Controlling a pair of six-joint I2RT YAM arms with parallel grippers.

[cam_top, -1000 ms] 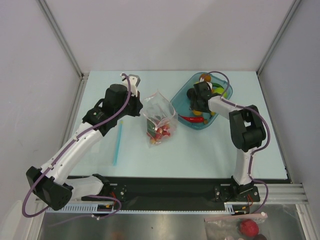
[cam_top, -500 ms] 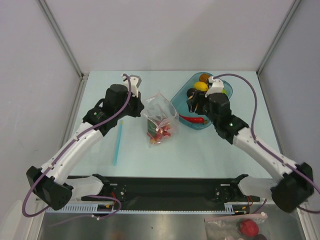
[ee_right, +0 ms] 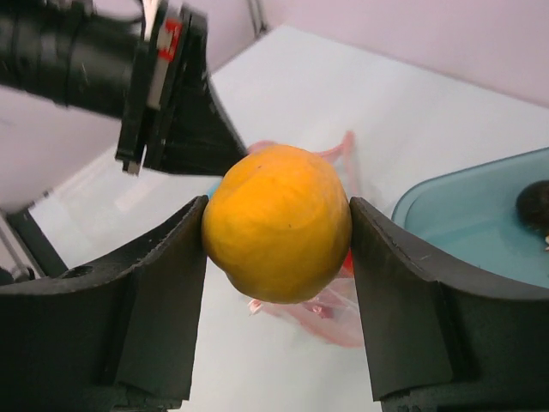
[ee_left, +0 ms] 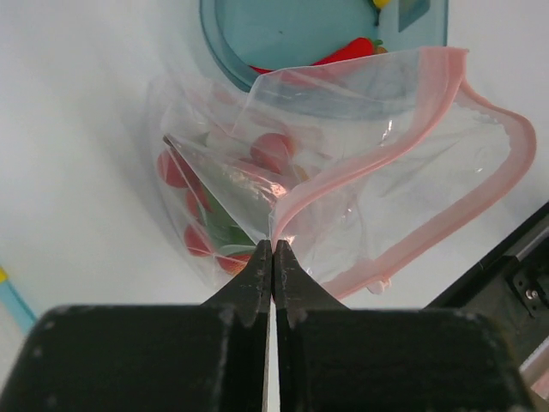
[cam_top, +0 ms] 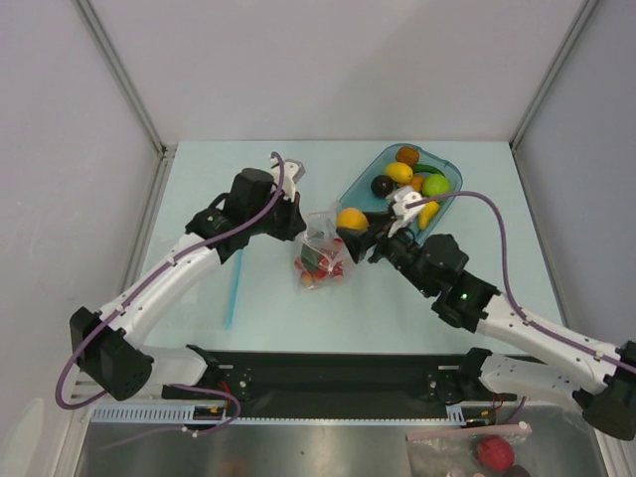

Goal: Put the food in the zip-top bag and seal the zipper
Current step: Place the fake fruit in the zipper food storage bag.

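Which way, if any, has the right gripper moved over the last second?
Yes. The right gripper, holding an orange fruit, moved left off the teal tray toward the zip-top bag.

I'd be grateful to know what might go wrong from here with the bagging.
The left gripper pinches the bag at one spot only, so its mouth hangs loose; the orange in the right gripper may catch the zipper and roll onto the table. A push from the orange could also tug the bag from that thin pinch.
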